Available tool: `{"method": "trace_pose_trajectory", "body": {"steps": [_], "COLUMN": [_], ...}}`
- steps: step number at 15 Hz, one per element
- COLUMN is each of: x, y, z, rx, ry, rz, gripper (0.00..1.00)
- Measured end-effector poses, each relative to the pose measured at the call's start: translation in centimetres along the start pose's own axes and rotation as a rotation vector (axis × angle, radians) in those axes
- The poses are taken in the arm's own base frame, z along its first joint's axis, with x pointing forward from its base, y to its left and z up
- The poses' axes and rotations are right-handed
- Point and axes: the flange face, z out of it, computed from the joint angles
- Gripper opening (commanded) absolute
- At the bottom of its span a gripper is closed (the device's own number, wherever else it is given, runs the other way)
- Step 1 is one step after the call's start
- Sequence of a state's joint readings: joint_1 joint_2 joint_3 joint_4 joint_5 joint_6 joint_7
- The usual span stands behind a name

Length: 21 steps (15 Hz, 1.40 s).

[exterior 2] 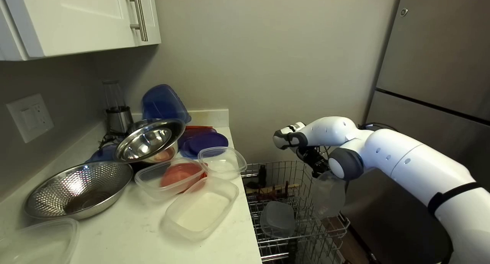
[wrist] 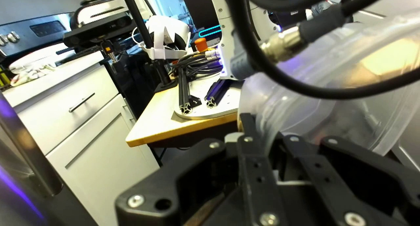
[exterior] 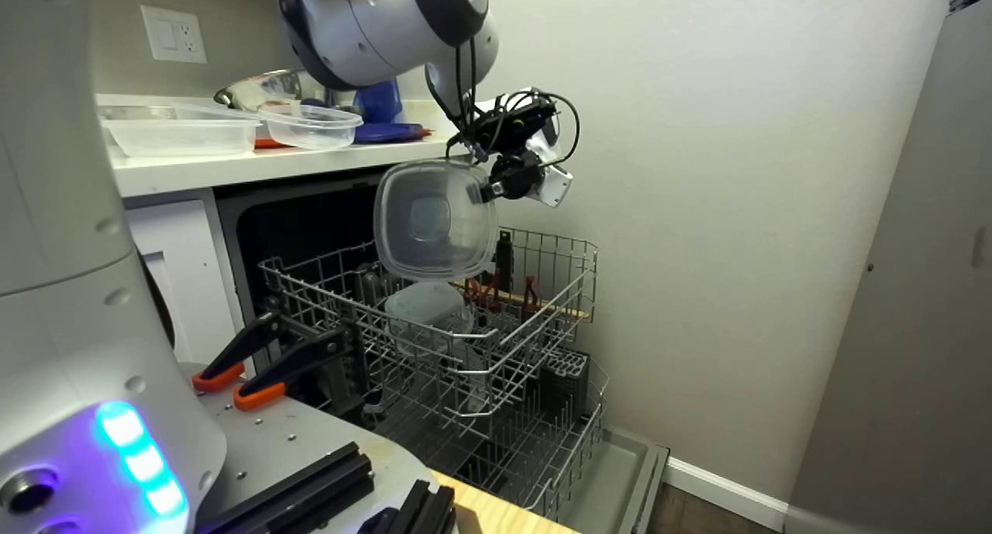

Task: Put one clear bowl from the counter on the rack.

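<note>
My gripper (exterior: 490,191) is shut on the rim of a clear bowl (exterior: 436,220) and holds it in the air, tipped on its side. The held bowl also shows in an exterior view (exterior 2: 329,195) and, at the right of the wrist view (wrist: 331,101), with its rim between the fingertips (wrist: 264,134). The bowl hangs over the upper rack (exterior: 474,372) of the pulled-out dishwasher. Another frosted container (exterior: 426,313) sits in that rack, also seen in an exterior view (exterior 2: 277,220). The counter (exterior 2: 122,237) carries several more clear containers (exterior 2: 203,208).
A colander (exterior 2: 82,189), steel bowls (exterior 2: 147,141) and blue lids (exterior 2: 208,141) stand on the counter. A dark utensil (exterior: 504,259) stands upright in the upper rack, near red-handled items. A lower rack (exterior: 570,472) is below. Wall and fridge (exterior 2: 428,103) stand close to the arm.
</note>
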<state>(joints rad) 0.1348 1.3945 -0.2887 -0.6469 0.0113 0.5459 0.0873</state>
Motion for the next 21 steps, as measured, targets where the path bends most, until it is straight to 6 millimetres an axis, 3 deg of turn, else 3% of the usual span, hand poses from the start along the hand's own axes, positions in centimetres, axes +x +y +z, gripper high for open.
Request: {"method": "trace_pose_trajectory", "body": {"steps": [9, 10, 13, 21], "x": [0.2, 0.2, 0.3, 5.8], "y": [-0.1, -0.1, -0.2, -1.9], "z": [0.1, 0.1, 0.1, 2.5], "rx": [0.006, 0.006, 0.004, 0.002], "ry": [-0.003, -0.003, -0.003, -0.054], "rz": [-0.011, -0.011, -0.011, -0.005], "gripper": [0.06, 0.02, 0.02, 0.02]}}
